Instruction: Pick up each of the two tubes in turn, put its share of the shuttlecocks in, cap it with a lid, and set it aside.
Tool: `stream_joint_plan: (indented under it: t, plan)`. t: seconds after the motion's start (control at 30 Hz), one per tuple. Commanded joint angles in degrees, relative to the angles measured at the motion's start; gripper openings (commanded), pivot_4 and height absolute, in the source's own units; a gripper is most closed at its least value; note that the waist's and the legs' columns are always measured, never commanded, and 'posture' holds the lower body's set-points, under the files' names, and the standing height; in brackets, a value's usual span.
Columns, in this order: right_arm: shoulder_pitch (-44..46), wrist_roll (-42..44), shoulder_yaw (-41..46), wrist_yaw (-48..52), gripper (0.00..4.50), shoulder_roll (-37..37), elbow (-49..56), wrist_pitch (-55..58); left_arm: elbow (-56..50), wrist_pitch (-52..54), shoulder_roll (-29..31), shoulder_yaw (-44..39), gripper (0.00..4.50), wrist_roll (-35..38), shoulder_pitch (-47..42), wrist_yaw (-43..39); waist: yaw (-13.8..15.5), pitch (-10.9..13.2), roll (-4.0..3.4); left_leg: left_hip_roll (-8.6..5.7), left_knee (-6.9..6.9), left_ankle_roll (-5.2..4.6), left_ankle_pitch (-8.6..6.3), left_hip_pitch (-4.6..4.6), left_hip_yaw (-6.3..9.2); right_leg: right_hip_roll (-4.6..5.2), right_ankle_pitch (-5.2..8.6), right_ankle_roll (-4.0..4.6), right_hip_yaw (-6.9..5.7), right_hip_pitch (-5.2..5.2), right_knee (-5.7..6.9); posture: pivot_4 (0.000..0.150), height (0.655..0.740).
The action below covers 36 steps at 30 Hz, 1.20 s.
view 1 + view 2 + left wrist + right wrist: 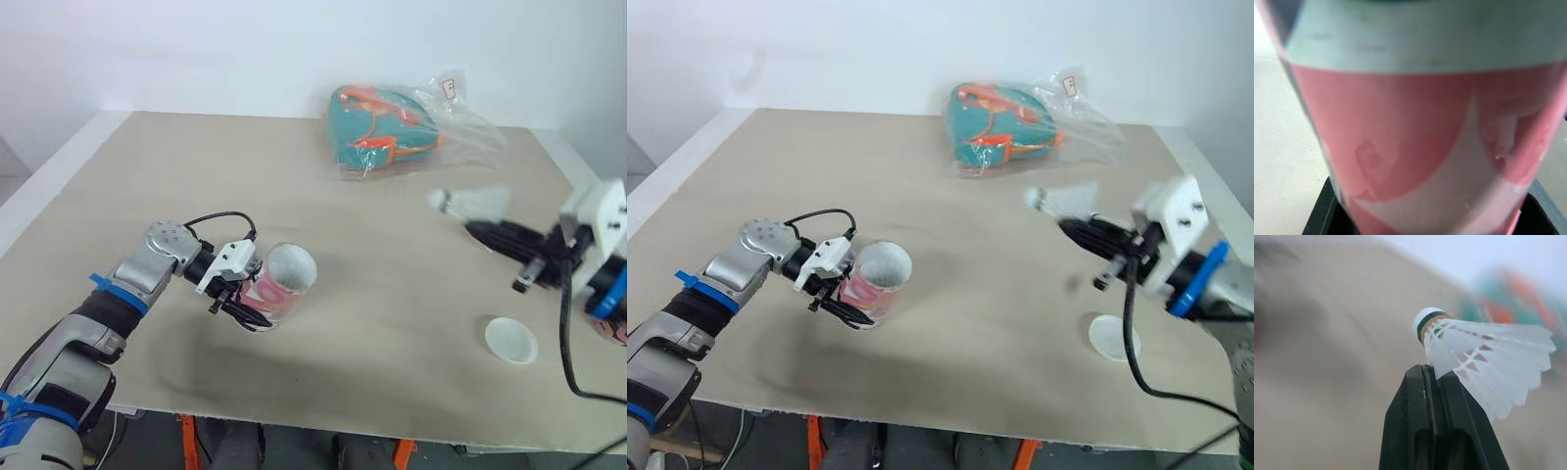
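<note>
My left gripper [238, 296] is shut on a pink-and-white tube [279, 284] at the front left of the table. The tube is tilted, its open mouth turned up and to the right, and its wall [1415, 132] shows close up in the left wrist view. Over the table's right side, my right gripper [482, 232] is shut on a white shuttlecock [475, 203], cork end pointing left. In the right wrist view the fingertips [1425, 377] pinch the feather skirt of the shuttlecock [1484, 357]. A round white lid [511, 340] lies flat near the front right edge.
A teal and orange bag in clear plastic [382, 127] lies at the back of the beige table [196, 176]. A black cable [568, 343] hangs from my right arm beside the lid.
</note>
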<state>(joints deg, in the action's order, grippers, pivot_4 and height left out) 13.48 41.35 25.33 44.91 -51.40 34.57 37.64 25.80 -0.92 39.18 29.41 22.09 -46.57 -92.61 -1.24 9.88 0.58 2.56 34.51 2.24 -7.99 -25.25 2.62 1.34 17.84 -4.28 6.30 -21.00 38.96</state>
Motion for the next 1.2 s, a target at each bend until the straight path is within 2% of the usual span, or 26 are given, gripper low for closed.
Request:
stream_joint_plan:
  t: [0.03, 0.17, 0.27, 0.57, 0.6, 0.63, 0.67, 0.73, 0.8, 0.93, 1.03, 1.1, 1.2]
  plan:
    - [8.3, 1.4, -10.5, 2.0, 0.08, -0.9, 4.3, -0.1, 0.7, -0.5, -0.5, 1.5, 2.18, -0.7, -0.2, 0.1, 0.1, 0.0, 0.12, 0.02, 0.01, 0.0, 0.0, -0.03, 0.01, 0.0, 0.05, 0.04, -0.06, -0.01, -0.01, 0.15, 0.74]
    - [20.1, -1.0, -21.2, 7.6, 0.08, -1.1, 3.1, -1.6, 1.5, -1.2, -1.0, 1.7, 2.18, -0.7, -0.5, 0.1, 0.2, 0.0, 0.1, 0.0, 0.02, 0.02, 0.01, -0.19, -0.05, 0.07, 0.02, 0.03, -0.01, -0.14, -0.06, 0.15, 0.74]
    - [24.5, -7.7, -29.7, 13.4, 0.08, -2.5, 0.4, -4.8, 1.5, -1.4, -1.0, 1.6, 2.18, -0.7, -0.2, 0.1, 0.3, 0.0, 0.11, 0.0, 0.02, 0.02, 0.01, -0.2, -0.02, 0.07, 0.03, 0.05, -0.07, -0.28, -0.08, 0.15, 0.74]
    - [30.1, -15.6, -39.4, 21.0, 0.08, 0.3, -6.6, -8.4, 0.9, -1.8, -0.7, 0.8, 2.18, -1.1, 1.7, 0.1, 0.1, 0.0, 0.07, 0.06, 0.02, 0.02, 0.03, -0.2, -0.04, 0.05, -0.04, -0.06, -0.14, -0.23, -0.02, 0.15, 0.74]
    - [31.5, -15.4, -39.9, 21.2, 0.52, 1.3, -7.4, -7.5, 0.9, -1.7, -0.7, 0.7, 2.18, -1.1, 1.7, 0.1, 0.1, 0.0, 0.07, 0.07, 0.02, 0.02, 0.03, -0.2, -0.08, 0.06, -0.04, -0.06, -0.13, -0.22, -0.02, 0.15, 0.74]
    - [33.0, -15.1, -40.1, 21.0, 0.52, 2.4, -8.4, -6.5, 0.9, -1.7, -0.7, 0.6, 2.18, -1.2, 1.8, 0.1, 0.1, 0.0, 0.06, 0.08, 0.03, 0.02, 0.03, -0.2, -0.09, 0.06, -0.04, -0.05, -0.13, -0.21, -0.01, 0.15, 0.74]
    - [33.8, -14.8, -40.0, 21.1, 0.92, 2.9, -8.8, -5.7, 0.9, -1.7, -0.7, 0.5, 2.18, -1.2, 1.8, 0.1, 0.1, 0.0, 0.07, 0.08, 0.02, 0.02, 0.06, -0.2, -0.07, 0.05, -0.06, -0.06, -0.15, -0.22, 0.01, 0.15, 0.74]
    - [34.6, -11.4, -37.9, 21.1, 1.39, 3.9, -8.7, -3.1, 0.7, -1.5, -0.8, 0.4, 2.18, -1.3, 1.8, 0.1, 0.1, 0.0, 0.07, 0.1, 0.02, 0.02, 0.08, -0.2, -0.08, 0.04, -0.04, 0.03, -0.15, -0.25, 0.02, 0.15, 0.74]
    - [34.5, -6.8, -34.8, 21.1, 2.21, 4.0, -7.6, 0.4, 0.6, -1.4, -0.8, 0.3, 2.18, -1.3, 1.8, 0.1, 0.2, 0.0, 0.07, 0.08, 0.02, 0.02, 0.08, -0.2, -0.06, 0.05, -0.04, 0.0, -0.15, -0.26, 0.01, 0.15, 0.74]
    - [32.3, 0.5, -27.6, 19.1, 2.3, 3.9, -6.1, 4.3, 0.4, -0.9, -1.0, 0.4, 2.18, -1.1, 1.6, 0.1, 0.2, 0.0, 0.07, 0.07, -0.01, 0.02, 0.08, -0.28, -0.02, 0.05, -0.13, -0.05, -0.17, -0.2, 0.02, 0.15, 0.74]
    - [28.4, 1.3, -23.2, 16.7, 2.3, 2.7, -6.2, 5.3, 0.2, -0.7, -1.2, 0.4, 2.18, -1.1, 1.4, 0.1, 0.2, 0.0, 0.08, 0.06, -0.01, 0.02, 0.08, -0.28, 0.0, 0.04, -0.12, -0.06, -0.19, -0.18, 0.02, 0.15, 0.74]
    - [22.9, -2.2, -19.3, 12.8, 2.3, 1.8, -8.7, 4.5, -0.2, -0.5, -1.3, 0.2, 2.18, -1.0, 1.5, 0.1, 0.2, 0.0, 0.09, 0.06, 0.01, 0.02, 0.08, -0.28, 0.0, 0.05, -0.11, -0.09, -0.2, -0.18, 0.02, 0.15, 0.74]
    - [9.8, -9.9, -10.8, 3.4, 2.3, 2.2, -15.3, 2.1, -1.1, 0.0, -1.3, -0.1, 2.18, -0.9, 1.9, 0.1, 0.7, -0.1, 0.35, 0.05, 0.02, 0.02, 0.08, -0.29, 0.01, 0.07, -0.09, -0.08, -0.26, -0.18, -0.02, 0.15, 0.74]
